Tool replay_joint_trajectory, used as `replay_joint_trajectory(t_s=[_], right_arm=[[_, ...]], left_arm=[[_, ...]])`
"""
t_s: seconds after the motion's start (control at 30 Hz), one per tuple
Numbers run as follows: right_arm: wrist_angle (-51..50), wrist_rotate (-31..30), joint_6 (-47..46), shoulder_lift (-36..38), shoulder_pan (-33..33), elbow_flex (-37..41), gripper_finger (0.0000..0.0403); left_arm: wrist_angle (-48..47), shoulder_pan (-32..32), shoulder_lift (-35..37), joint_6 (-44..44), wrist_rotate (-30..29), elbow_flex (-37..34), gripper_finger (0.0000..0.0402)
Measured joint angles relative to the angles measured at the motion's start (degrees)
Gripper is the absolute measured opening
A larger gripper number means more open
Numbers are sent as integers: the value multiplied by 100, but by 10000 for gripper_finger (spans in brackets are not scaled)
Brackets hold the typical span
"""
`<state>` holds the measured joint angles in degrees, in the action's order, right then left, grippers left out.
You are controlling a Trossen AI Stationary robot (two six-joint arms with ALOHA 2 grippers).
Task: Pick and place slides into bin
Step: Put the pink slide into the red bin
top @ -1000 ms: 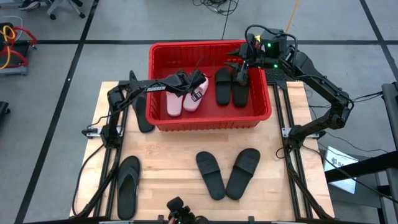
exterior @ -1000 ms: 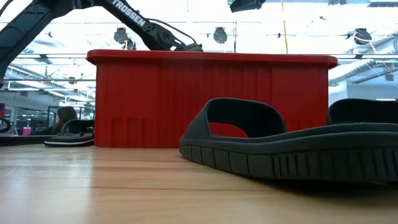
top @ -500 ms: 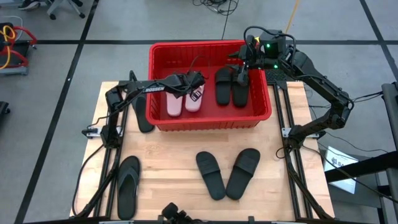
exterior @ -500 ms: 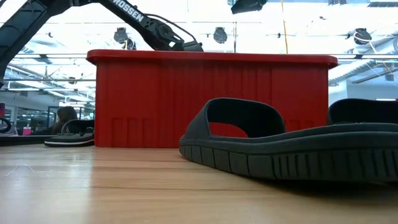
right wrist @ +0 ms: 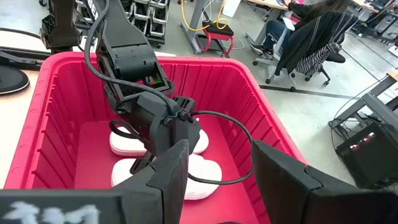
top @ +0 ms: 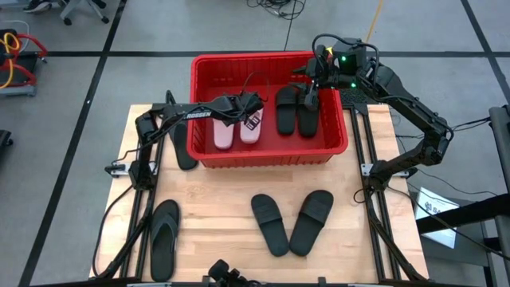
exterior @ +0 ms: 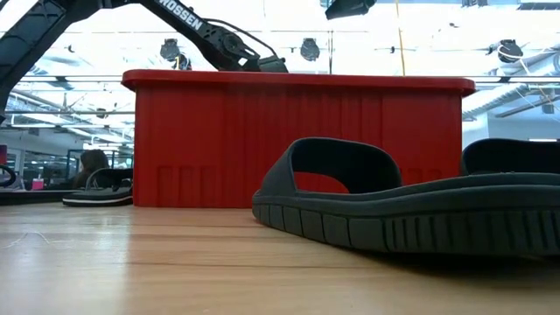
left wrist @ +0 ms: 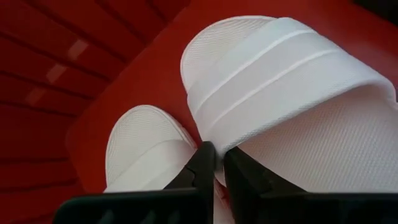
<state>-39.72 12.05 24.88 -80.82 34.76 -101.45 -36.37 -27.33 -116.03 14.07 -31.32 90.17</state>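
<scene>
Pink slides (top: 236,130) lie lengthwise in the bin (top: 269,154), left tool (top: 253,102) fingers nearly closed against one strap.

Pink slide (top: 250,125) now flat in bin (top: 269,151), beside its mate.

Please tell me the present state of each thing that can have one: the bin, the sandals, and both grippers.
bin: upright on the table, holding four slides.
pale pink slides: lying side by side inside the bin.
black slides in the bin: lying flat, paired.
black slides on the table: not yet placed.
flip-flop: on the table, not yet placed.
left gripper: nearly shut, over the pale slides.
right gripper: open, above the bin.
</scene>
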Motion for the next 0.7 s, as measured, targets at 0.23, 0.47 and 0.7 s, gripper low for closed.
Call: replay_joint_trajectory(t_s=[0.23,0.47,0.7], right_arm=[[-1,0,-11,0,0,0,164],[0,0,-15,0,0,0,164],[0,0,-15,0,0,0,164]], left_arm=[[-21,-18,-2,107,39,0,62],[-1,-67,-2,142,89,2,112],[-54,-96,33,111,327,2,146]])
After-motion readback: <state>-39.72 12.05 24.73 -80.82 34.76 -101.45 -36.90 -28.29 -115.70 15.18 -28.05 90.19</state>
